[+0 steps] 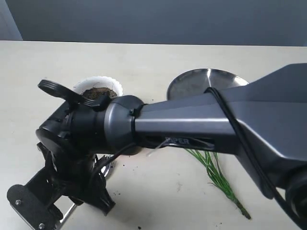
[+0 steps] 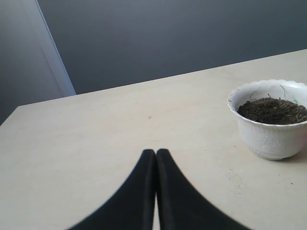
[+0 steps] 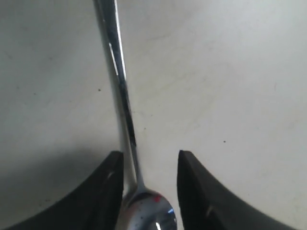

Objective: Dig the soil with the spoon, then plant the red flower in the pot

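Note:
The spoon (image 3: 120,81) lies flat on the table, its bowl (image 3: 148,213) between the fingers of my right gripper (image 3: 149,160). That gripper is open, with a gap on the side of one finger. In the exterior view the right arm reaches across to the left and its gripper (image 1: 64,203) hangs low over the table's front left. The white scalloped pot (image 2: 271,129) holds dark soil (image 2: 272,109) and stands behind the arm (image 1: 98,88). Of the red flower only the green stems (image 1: 218,178) show; the arm hides its petals. My left gripper (image 2: 156,152) is shut and empty, high above the table.
A round steel plate (image 1: 206,81) sits at the back right of the pot. A few soil crumbs (image 1: 125,165) dot the table under the arm. The right arm's bulk (image 1: 192,124) spans most of the exterior view.

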`<state>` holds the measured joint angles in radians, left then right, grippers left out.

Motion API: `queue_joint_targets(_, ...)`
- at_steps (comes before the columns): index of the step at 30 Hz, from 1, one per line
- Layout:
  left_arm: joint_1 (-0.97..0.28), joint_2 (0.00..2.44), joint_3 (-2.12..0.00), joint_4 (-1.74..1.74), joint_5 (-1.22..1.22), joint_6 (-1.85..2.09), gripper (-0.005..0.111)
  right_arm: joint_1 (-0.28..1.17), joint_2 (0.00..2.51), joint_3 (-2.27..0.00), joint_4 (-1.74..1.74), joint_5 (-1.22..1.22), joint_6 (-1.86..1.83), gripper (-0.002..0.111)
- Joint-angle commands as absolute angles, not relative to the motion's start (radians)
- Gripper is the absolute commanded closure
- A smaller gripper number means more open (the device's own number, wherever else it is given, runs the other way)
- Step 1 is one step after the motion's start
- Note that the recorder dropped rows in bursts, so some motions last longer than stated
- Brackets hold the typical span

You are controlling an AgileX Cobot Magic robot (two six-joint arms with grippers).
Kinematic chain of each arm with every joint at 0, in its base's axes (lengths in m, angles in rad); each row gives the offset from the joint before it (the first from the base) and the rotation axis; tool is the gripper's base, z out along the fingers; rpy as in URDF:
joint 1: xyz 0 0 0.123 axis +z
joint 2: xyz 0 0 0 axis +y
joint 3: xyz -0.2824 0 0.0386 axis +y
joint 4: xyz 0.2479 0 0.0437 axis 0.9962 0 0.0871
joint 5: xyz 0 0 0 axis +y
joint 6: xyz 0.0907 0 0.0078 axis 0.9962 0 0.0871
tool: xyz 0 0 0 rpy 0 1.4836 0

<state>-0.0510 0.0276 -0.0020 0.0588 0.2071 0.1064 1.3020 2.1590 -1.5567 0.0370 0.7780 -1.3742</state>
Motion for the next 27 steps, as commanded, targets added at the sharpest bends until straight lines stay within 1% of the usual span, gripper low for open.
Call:
queue_joint_targets(1,-0.053,0.023,0.0,0.054,0.201,0.101,0.106,1.297,2.16,-1.561,0.065,0.791,-1.4,0.071)
queue_joint_targets(7,-0.053,0.023,0.0,0.054,0.201,0.101,0.106,1.297,2.179,-1.559,0.171,0.8,-1.5,0.071)
queue_joint_targets(17,-0.053,0.023,0.0,0.054,0.201,0.101,0.106,1.297,2.19,-1.559,0.166,0.768,-1.536,0.071)
queue_joint_targets(19,-0.053,0.023,0.0,0.054,0.201,0.101,0.106,1.297,2.195,-1.559,0.166,0.766,-1.544,0.074)
queue_joint_targets(22,-0.053,0.023,0.0,0.054,0.201,0.101,0.106,1.297,2.208,-1.559,0.166,0.739,-1.544,0.081)
queue_joint_targets(27,-0.053,0.023,0.0,0.054,0.201,0.101,0.106,1.297,2.224,-1.559,0.166,0.696,-1.541,0.081)
